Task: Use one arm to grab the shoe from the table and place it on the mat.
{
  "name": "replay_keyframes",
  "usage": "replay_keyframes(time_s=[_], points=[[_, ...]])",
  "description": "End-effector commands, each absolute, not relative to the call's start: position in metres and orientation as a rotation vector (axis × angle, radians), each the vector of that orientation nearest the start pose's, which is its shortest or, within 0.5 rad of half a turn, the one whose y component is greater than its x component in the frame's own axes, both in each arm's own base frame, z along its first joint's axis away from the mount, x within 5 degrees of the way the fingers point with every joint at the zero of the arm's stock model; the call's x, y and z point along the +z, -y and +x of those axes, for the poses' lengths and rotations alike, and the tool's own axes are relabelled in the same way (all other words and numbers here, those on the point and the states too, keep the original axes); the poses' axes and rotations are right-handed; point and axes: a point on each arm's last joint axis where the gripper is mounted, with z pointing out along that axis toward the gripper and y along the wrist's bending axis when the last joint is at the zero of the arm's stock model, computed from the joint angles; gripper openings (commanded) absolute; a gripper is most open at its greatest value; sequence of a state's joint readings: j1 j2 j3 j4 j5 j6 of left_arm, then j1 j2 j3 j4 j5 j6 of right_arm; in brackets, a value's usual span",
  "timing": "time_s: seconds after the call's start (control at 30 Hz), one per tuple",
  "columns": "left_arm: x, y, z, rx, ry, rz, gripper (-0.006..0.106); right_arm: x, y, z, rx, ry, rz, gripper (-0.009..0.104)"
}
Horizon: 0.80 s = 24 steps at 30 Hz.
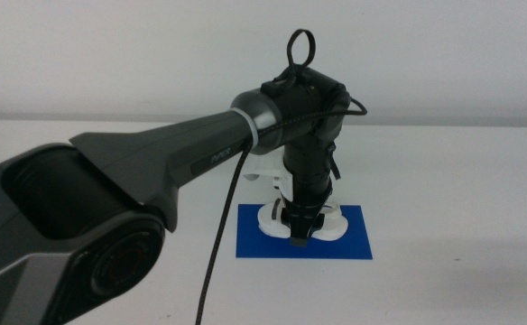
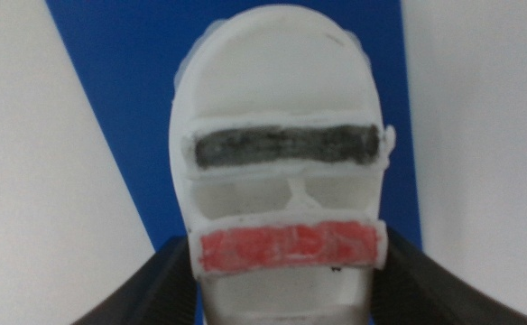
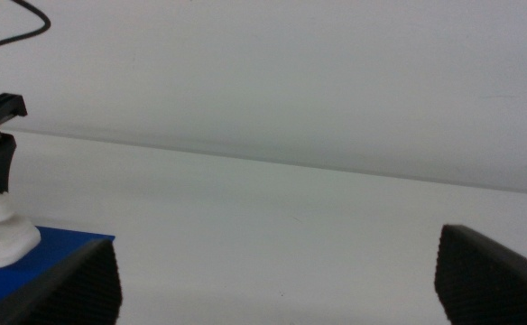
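Observation:
The white shoe (image 1: 332,225), with a dark strap and a red strap (image 2: 286,248), lies over the blue mat (image 1: 256,240) at table centre. My left gripper (image 1: 300,236) points straight down and is shut on the shoe, with one jaw on each side near the red strap. In the left wrist view the shoe (image 2: 277,81) covers the middle of the mat (image 2: 119,81). The sole rests on the mat. My right gripper (image 3: 277,280) is open and empty off to the side. Its view shows the shoe (image 3: 2,239) and a mat corner (image 3: 60,248).
The white table (image 1: 462,181) spreads around the mat on all sides. The left arm's thick dark body (image 1: 110,190) and its black cable (image 1: 218,244) fill the left half of the middle view. A plain wall stands behind the table.

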State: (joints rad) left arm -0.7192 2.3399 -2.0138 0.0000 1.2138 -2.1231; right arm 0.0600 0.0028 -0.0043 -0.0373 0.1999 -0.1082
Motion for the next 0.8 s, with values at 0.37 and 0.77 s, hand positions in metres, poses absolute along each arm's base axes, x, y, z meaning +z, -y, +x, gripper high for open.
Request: replay_keyframes(time_s=[0.37, 0.77], points=[[0.164, 0.31, 0.369, -0.111, -2.361, -2.052, -0.001, 0.185, -0.003, 0.055, -0.072, -1.672, -0.167, 0.093], [0.151, 0.313, 0.369, -0.085, -2.376, -2.075, 0.063, 0.185, -0.003, 0.055, -0.072, -1.672, -0.167, 0.093]])
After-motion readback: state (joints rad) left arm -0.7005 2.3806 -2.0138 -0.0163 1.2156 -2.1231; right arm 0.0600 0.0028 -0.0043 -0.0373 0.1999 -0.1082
